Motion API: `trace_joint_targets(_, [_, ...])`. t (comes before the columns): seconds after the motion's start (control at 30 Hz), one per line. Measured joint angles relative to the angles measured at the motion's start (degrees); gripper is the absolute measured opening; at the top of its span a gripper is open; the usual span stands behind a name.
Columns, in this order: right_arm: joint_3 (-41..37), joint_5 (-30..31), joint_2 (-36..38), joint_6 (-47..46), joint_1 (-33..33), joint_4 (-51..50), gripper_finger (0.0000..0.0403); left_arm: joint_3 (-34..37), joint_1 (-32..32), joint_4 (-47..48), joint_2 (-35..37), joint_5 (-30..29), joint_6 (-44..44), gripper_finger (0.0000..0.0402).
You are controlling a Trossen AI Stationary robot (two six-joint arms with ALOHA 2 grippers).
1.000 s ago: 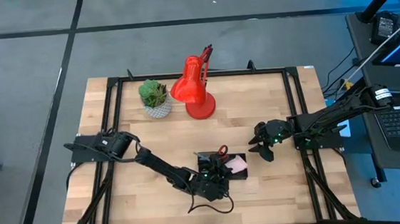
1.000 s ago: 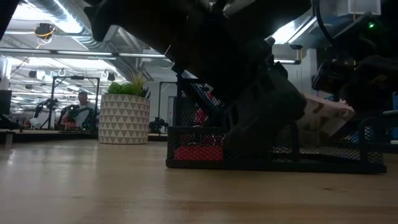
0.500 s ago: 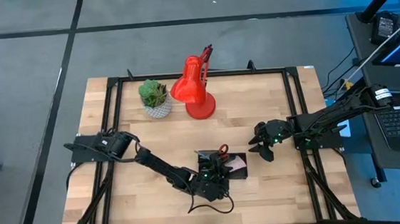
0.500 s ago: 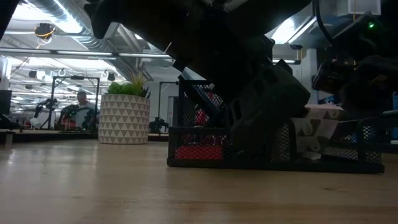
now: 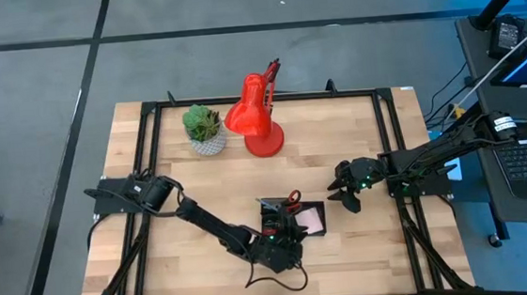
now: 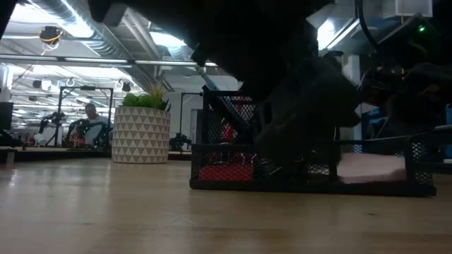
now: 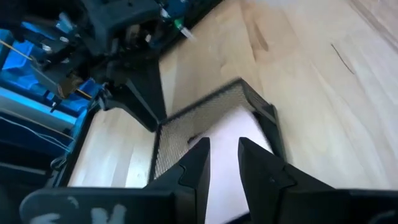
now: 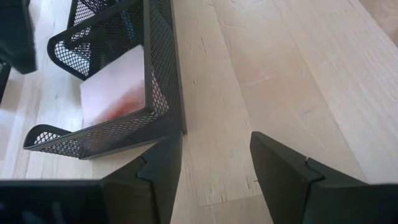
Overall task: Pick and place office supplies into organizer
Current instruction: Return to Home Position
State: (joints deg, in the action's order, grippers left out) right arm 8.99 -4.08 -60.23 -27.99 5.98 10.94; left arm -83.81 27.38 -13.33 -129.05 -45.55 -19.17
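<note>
Organizer (image 5: 263, 207) sat on the near middle of the wooden table (image 5: 347, 131), a low black mesh tray. Pink sticky-note pad (image 5: 311, 220) lay flat in its right-hand compartment, inside the mesh walls; the right wrist view showed it resting on the tray floor. Red scissor handles (image 5: 292, 199) stood up at the tray's far edge. Something red showed low in the left end in the low view; could not tell what.

Left gripper (image 5: 280, 238) hung at the tray's near-left side, just above the pad's compartment. Fingers (image 7: 194, 167) a narrow gap apart, nothing between them.

Right gripper (image 5: 344, 194) waited to the right of the tray, near but apart from it, low over bare wood. Fingers (image 8: 291, 177) about half open, empty.

Red desk lamp (image 5: 259, 119) and potted plant (image 5: 205, 129) stood side by side on the far side of the table, well apart from the tray.
</note>
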Motion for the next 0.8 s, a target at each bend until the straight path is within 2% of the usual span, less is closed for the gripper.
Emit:
trace_joint_targets(0.33, [0.0,0.0,0.0,0.0,0.0,0.0,0.0193,-0.1,1.2,1.8,0.5,-0.2,0.6,0.0077])
trace_joint_targets(0.43, [0.0,0.0,0.0,0.0,0.0,0.0,0.0193,-0.1,1.9,2.0,2.3,-0.8,3.2,0.0077])
trace_joint_targets(0.57, [0.0,0.0,0.0,0.0,0.0,-0.1,0.0193,-0.1,2.9,4.5,6.7,-1.0,7.7,0.0077])
trace_joint_targets(0.8, [0.0,0.0,0.0,-0.9,0.0,0.2,0.0193,3.4,2.5,20.2,19.5,4.5,17.8,0.0077])
